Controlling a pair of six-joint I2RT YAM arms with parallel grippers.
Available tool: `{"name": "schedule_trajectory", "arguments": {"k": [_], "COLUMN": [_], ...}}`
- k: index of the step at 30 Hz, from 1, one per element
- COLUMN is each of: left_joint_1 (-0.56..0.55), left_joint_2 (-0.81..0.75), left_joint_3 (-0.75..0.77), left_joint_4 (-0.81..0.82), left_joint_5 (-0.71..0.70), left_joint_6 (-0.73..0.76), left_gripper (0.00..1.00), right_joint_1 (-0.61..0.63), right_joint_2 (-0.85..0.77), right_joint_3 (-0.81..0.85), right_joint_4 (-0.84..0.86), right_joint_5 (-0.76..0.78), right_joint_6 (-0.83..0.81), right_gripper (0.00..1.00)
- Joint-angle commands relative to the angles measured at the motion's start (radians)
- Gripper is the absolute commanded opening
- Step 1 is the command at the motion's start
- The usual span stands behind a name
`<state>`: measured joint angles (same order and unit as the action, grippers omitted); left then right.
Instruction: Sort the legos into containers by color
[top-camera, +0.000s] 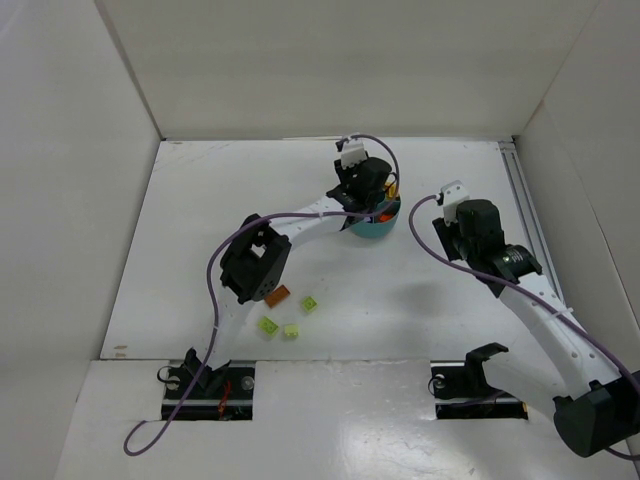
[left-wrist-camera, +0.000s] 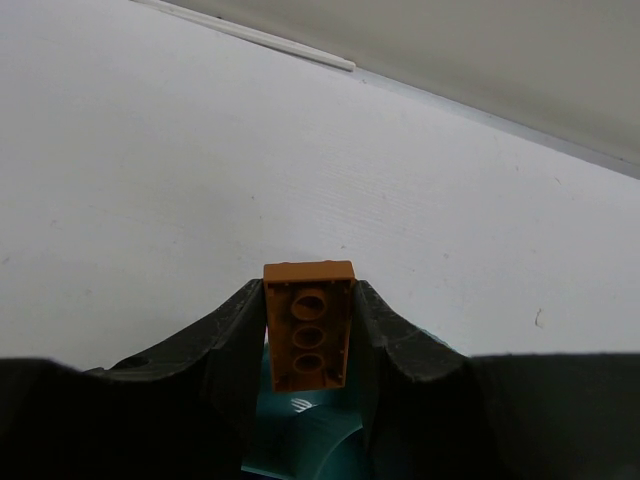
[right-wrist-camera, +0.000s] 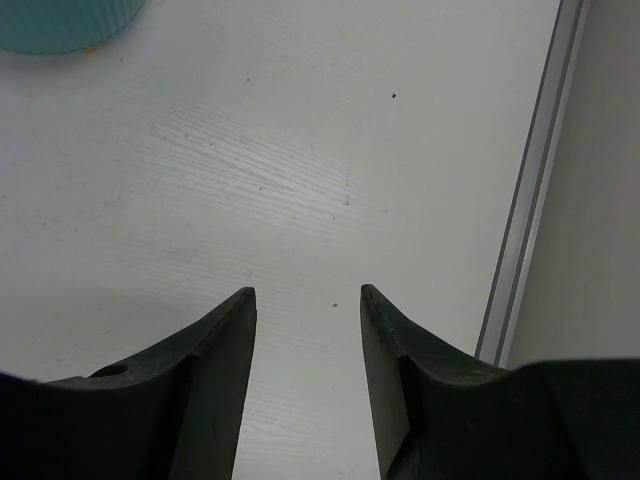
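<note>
The orange-brown lego (left-wrist-camera: 309, 330) is clamped in my left gripper (left-wrist-camera: 310, 285). The two fingers pinch its long sides and are closed down to the brick's width. Its hollow underside faces the wrist camera, showing three round tubes in a row, and its far end pokes just past the fingertips. Right below it, in the gap between the fingers, I see the teal dish (left-wrist-camera: 300, 445). So the brick hangs over the dish rather than over the table (top-camera: 200, 250), though I cannot tell which compartment lies under it.

From the top camera that gripper covers most of the dish at the far middle of the table. Only the near wall and the right part of the inside show, with orange-red and yellow pieces inside the rim.

My right gripper (right-wrist-camera: 305, 292) hangs over bare table to the right of the dish, jaws parted with a moderate gap and nothing between them. The dish's ribbed wall sits in the upper left corner of its wrist view, and a metal rail (right-wrist-camera: 525, 220) runs down the right.

The loose legos lie well apart from the dish, near the left arm's elbow (top-camera: 255, 262). A brown lego (top-camera: 277, 295) is just beside the elbow, and three lime green legos (top-camera: 311, 304) lie a little nearer to me.
</note>
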<state>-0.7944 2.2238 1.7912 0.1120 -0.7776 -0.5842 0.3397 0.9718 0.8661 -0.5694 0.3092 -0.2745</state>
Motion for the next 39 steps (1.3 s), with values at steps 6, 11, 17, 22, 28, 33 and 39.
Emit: {"name": "schedule_trajectory", "arguments": {"k": [6,11,17,22,28,33,39], "left_joint_1": [0.0,0.0,0.0,0.0,0.07,0.202,0.254], "left_joint_2": [-0.026,-0.052,-0.09,-0.231,-0.548,-0.746,-0.988], "left_joint_3": [0.024,-0.006,-0.006,-0.076,-0.312,-0.496,-0.75], "left_joint_4": [-0.005,0.015,-0.008,-0.032,-0.148,-0.427,-0.64], "left_joint_5": [0.008,0.017,-0.006,-0.032,0.072,0.32,0.301], "left_joint_6": [-0.051,-0.06,-0.06,-0.071,-0.097,-0.141,-0.287], "left_gripper": [0.38,0.4,0.46,0.58,1.0,1.0,1.0], "right_joint_1": [-0.007,-0.007,-0.007,-0.007,0.057,0.381,0.645], "right_joint_2": [0.011,0.011,0.011,-0.03,-0.093,0.092,0.469], "right_joint_3": [0.01,0.01,0.01,0.01,-0.01,0.088,0.298], "right_joint_4": [0.025,0.034,0.034,0.065,0.178,0.187,0.187], "right_joint_5": [0.024,0.024,0.002,-0.09,-0.448,-0.403,-0.507], "right_joint_6": [0.003,0.003,0.003,-0.067,-0.214,-0.319,-0.482], "right_gripper": [0.51,0.51,0.51,0.51,0.59,0.61,0.59]}}
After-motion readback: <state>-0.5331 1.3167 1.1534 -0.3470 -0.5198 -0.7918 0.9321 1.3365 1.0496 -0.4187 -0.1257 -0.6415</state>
